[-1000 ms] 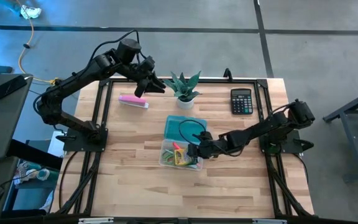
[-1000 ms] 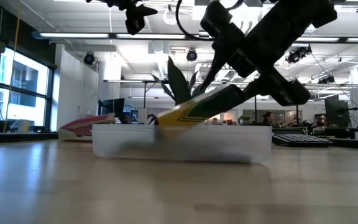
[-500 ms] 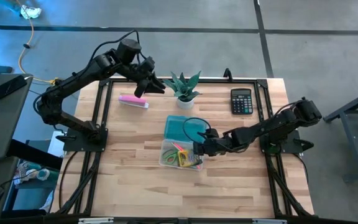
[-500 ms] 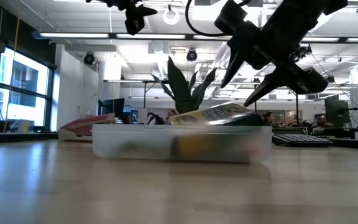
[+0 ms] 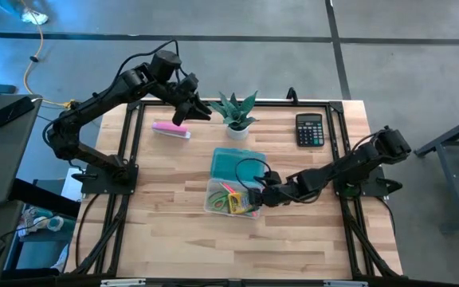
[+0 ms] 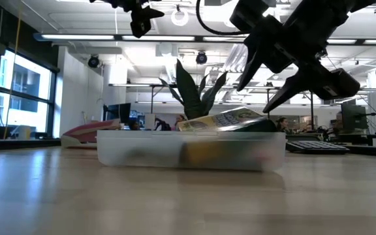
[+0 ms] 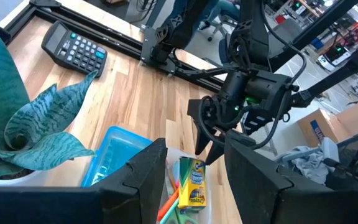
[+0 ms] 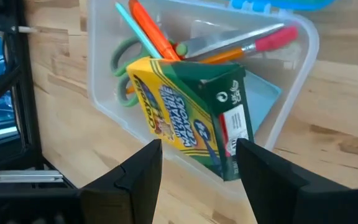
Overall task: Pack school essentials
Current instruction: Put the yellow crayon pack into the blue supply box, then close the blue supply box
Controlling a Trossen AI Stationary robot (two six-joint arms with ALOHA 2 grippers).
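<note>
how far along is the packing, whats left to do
Mostly done: the clear box already holds the scissors, orange pencil, pens and the crayon box, which lies tilted on the near rim. Nothing is in hand: the right gripper hangs open just beside the box, and the left gripper waits near the plant. Left: seating the crayon box and probably fitting the blue lid.

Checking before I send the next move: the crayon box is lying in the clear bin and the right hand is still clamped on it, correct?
Not quite. The crayon box does lie in the clear bin, but the right hand is open and not clamped on it, as the low view shows; the right wrist view shows its fingers apart and the box not gripped.
</note>
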